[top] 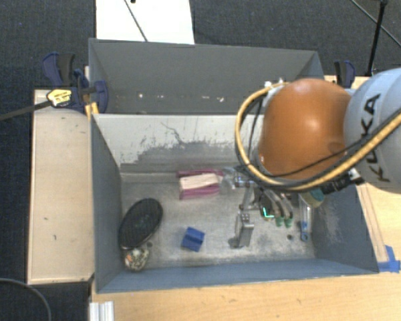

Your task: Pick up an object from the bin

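In the right half of the bin point(108, 179), under the orange wrist cover point(301, 132), the hand point(242, 231) hangs low over the grey floor; whether it is wide or narrow I cannot tell. Nearest lies a small blue block point(192, 239), to its left. A pink box point(199, 183) sits further back, and a black oval pad point(140, 221) lies by the left wall.

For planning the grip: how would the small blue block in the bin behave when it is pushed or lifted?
The blue block looks boxy with flat faces, so it would probably slide rather than roll. It is small, so it is likely light, and a push may turn it. It lies alone, so nothing nearby should snag it.
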You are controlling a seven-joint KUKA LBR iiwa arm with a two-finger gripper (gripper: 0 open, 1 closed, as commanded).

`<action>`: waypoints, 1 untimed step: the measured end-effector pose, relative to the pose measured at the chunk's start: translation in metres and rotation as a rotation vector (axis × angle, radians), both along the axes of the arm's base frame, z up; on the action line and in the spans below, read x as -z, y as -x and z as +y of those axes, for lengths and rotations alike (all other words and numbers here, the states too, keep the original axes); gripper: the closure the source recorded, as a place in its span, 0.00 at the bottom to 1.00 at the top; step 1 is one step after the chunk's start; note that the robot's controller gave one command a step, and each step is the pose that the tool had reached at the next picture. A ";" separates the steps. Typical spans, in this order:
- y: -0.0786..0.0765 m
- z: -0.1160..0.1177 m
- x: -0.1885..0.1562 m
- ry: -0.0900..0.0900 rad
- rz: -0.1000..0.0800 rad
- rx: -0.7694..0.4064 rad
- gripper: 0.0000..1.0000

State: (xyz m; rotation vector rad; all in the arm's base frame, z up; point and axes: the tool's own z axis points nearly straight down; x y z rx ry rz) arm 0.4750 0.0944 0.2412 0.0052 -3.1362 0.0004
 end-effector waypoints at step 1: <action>-0.021 0.060 0.156 -0.001 0.000 -0.073 0.00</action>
